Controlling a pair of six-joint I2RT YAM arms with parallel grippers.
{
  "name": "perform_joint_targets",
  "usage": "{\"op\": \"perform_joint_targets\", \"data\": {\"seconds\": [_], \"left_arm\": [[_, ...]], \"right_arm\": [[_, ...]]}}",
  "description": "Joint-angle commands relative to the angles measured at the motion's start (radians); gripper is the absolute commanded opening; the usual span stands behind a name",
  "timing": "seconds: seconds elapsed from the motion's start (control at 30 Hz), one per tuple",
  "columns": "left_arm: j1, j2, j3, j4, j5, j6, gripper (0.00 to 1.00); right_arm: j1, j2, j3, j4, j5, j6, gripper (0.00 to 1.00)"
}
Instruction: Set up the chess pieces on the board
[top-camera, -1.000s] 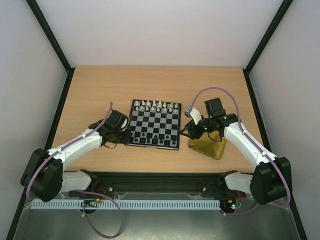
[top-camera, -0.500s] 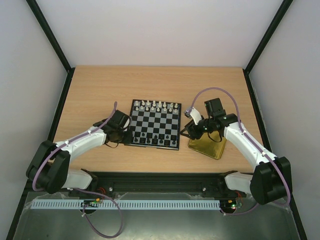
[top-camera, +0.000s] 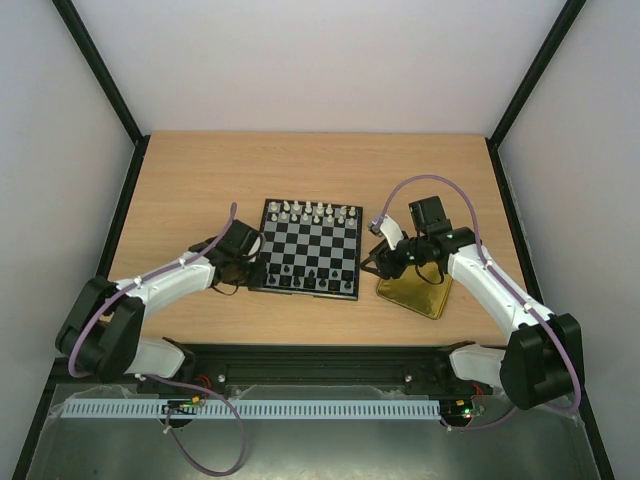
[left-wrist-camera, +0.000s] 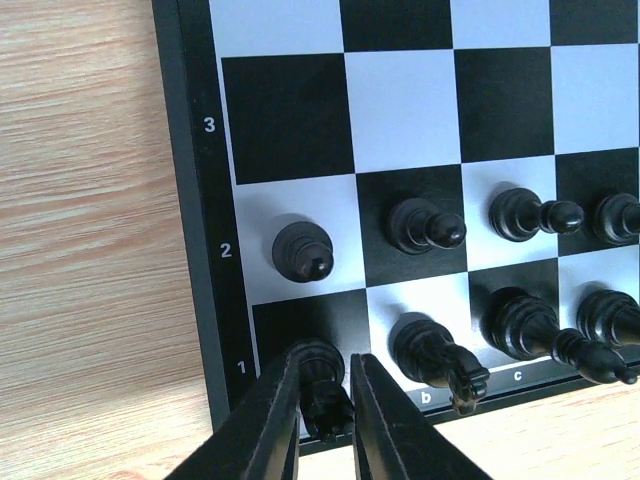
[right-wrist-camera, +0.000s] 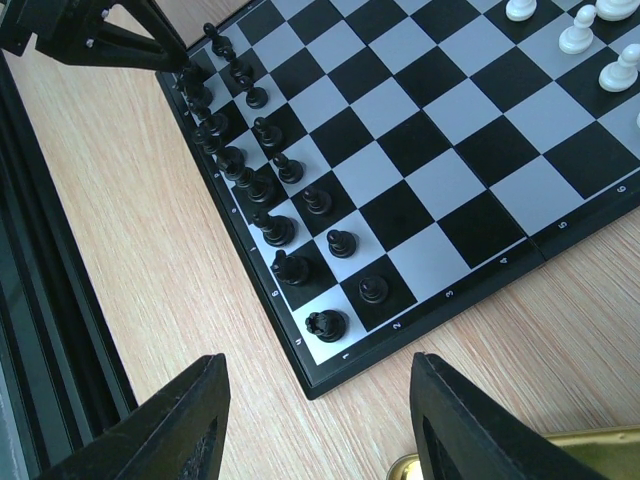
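Observation:
The checkered board (top-camera: 310, 245) lies mid-table, with white pieces (top-camera: 315, 211) along its far edge and black pieces (top-camera: 310, 278) in two rows at the near edge. My left gripper (top-camera: 250, 268) is at the board's near left corner. In the left wrist view it (left-wrist-camera: 325, 400) is shut on a black rook (left-wrist-camera: 322, 385) that stands on the corner square, beside a black knight (left-wrist-camera: 435, 355). My right gripper (top-camera: 385, 262) is open and empty just right of the board. In the right wrist view it (right-wrist-camera: 318, 400) hovers over bare wood near the other black rook (right-wrist-camera: 326, 324).
A shiny gold tray (top-camera: 420, 292) lies right of the board under my right arm; its edge shows in the right wrist view (right-wrist-camera: 590, 450). The black frame rail runs along the table's near edge (top-camera: 320, 352). The left gripper also shows in the right wrist view (right-wrist-camera: 100, 35).
My left gripper has shifted slightly right, up to the board's near left corner. My right arm has barely moved.

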Motion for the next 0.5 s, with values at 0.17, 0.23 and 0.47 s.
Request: {"op": "perform_joint_targets", "data": {"seconds": [0.17, 0.23, 0.47], "left_arm": [[0.006, -0.013, 0.019, -0.028, -0.005, 0.008, 0.31], [0.006, -0.039, 0.027, -0.043, -0.007, 0.005, 0.36], [0.006, -0.166, 0.071, -0.097, 0.014, 0.022, 0.59]], "right_arm": [[0.002, -0.007, -0.013, -0.022, -0.029, -0.007, 0.51], [0.002, -0.010, -0.009, -0.024, -0.033, -0.005, 0.51], [0.002, -0.047, 0.018, 0.045, 0.110, 0.092, 0.55]]}}
